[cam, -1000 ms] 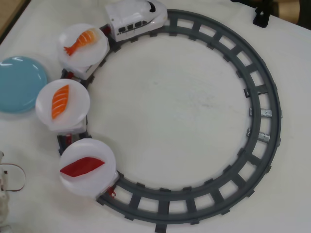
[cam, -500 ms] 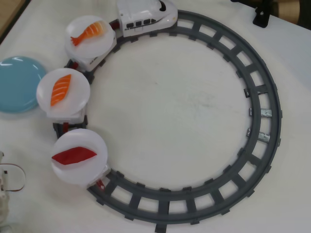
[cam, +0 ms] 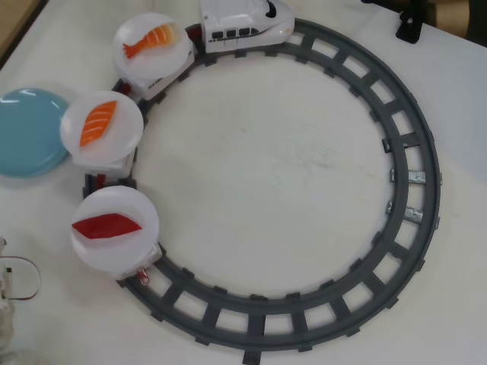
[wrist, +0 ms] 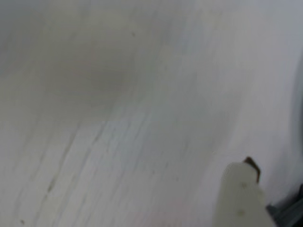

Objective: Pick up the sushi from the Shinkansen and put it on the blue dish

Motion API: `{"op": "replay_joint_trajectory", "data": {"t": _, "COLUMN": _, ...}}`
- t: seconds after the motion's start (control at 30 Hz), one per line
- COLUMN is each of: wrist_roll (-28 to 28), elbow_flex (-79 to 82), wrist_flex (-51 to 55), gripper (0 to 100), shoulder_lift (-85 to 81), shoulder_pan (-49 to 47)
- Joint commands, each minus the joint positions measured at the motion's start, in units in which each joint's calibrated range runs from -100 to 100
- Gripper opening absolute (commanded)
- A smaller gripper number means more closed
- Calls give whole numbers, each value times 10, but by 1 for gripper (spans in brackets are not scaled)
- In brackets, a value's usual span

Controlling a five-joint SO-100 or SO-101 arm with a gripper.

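Counter fills the overhead view, white and scuffed, ringed by the grey track. Shinkansen sits at twelve o'clock on that loop, its plate cars trailing round to eight o'clock. Blue dish lies off the track at nine o'clock, empty, its rim tucked just beside the middle white plate, which carries the salmon piece. Shrimp piece rides the plate nearest the engine. Last plate, at eight o'clock, holds the sushi, dark red, lying flat and lengthwise.

It looks like light, stiff, glossy plastic, likely slippery, so pinching across its narrow middle seems the safest hold.

End effector shows only one pale finger in the blurred wrist view; spread or pressed together, I cannot tell.
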Motion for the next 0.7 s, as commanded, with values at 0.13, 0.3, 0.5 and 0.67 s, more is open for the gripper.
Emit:
{"op": "replay_joint_trajectory", "data": {"t": 0.13, "wrist_roll": 3, "elbow_flex": -202, "wrist_flex": 1, "gripper": 18, "shoulder_lift": 78, "shoulder_pan": 110}}
{"op": "replay_joint_trajectory", "data": {"t": 0.3, "wrist_roll": 3, "elbow_flex": -424, "wrist_flex": -4, "gripper": 19, "shoulder_lift": 257, "shoulder_pan": 194}}
{"op": "replay_joint_trajectory", "data": {"t": 0.5, "wrist_roll": 1, "elbow_flex": -636, "wrist_flex": 2, "gripper": 19, "shoulder_lift": 458, "shoulder_pan": 242}}
{"op": "replay_joint_trajectory", "data": {"t": 0.67, "wrist_roll": -2, "elbow_flex": -669, "wrist_flex": 2, "gripper": 19, "shoulder_lift": 560, "shoulder_pan": 229}}
